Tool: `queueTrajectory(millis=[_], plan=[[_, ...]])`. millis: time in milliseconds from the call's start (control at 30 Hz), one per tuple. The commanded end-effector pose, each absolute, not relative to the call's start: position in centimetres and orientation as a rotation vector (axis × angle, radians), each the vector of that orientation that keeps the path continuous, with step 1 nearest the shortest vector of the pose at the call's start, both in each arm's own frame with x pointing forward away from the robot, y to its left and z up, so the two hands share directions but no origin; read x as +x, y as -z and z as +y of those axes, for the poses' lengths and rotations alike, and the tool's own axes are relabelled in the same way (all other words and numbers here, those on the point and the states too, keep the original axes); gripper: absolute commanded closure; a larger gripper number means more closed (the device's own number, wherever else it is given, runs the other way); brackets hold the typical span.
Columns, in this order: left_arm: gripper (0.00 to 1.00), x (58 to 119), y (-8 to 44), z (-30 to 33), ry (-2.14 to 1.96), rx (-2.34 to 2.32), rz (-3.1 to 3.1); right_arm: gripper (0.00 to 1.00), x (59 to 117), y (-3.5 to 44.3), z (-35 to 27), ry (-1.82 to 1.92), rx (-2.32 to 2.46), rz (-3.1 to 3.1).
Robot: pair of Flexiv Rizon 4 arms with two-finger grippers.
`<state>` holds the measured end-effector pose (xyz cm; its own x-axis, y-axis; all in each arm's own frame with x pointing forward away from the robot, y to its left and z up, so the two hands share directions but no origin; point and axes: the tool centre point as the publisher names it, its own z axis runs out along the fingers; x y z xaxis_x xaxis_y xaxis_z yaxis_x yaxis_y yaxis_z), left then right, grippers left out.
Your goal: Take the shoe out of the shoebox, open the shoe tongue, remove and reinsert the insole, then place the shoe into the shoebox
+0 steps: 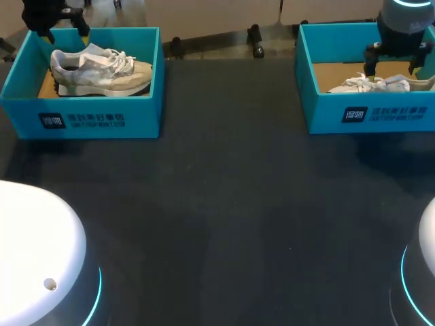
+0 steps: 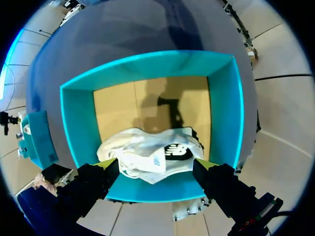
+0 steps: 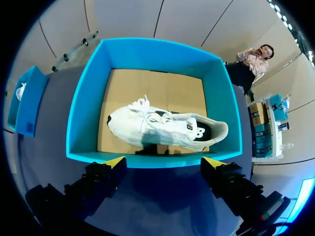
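1. Your left shoe (image 1: 102, 71) stands inside the left shoebox (image 1: 95, 119); the right shoe (image 3: 162, 128) lies inside the right shoebox (image 3: 83, 108).
2. Your left pincer (image 2: 156, 164) hangs above the left shoe, fingers wide apart, holding nothing.
3. Your right pincer (image 3: 165, 161) hangs above the right shoebox, also spread wide and empty.
4. Both shoeboxes sit at the far side of the dark tabletop (image 1: 224, 204), well apart.

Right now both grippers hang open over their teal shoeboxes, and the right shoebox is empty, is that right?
Not quite. The right shoebox is not empty: a white shoe lies inside it, as the right wrist view shows. The rest holds: the left gripper and the right gripper both hang open, each over its own teal shoebox.
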<state>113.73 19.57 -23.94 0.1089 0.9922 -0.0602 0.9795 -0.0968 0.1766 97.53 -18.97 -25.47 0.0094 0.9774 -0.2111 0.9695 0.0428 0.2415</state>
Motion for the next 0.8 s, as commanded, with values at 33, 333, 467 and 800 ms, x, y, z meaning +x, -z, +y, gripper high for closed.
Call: queueTrajectory(millis=[33,333,467,800], plan=[[0.0,115.3,24.4,20.5,-0.116,2.202,2.025,0.0,97.5,25.5,-19.0,-0.038,1.974,2.006],[0.0,117.3,25.3,22.8,-0.222,2.133,2.165,0.0,97.5,25.5,-19.0,-0.038,1.974,2.006],[0.0,117.3,25.3,22.8,-0.222,2.133,2.165,0.0,97.5,25.5,-19.0,-0.038,1.974,2.006],[0.0,115.7,25.3,22.0,-0.204,2.214,2.047,0.0,97.5,25.5,-19.0,-0.038,1.974,2.006]])
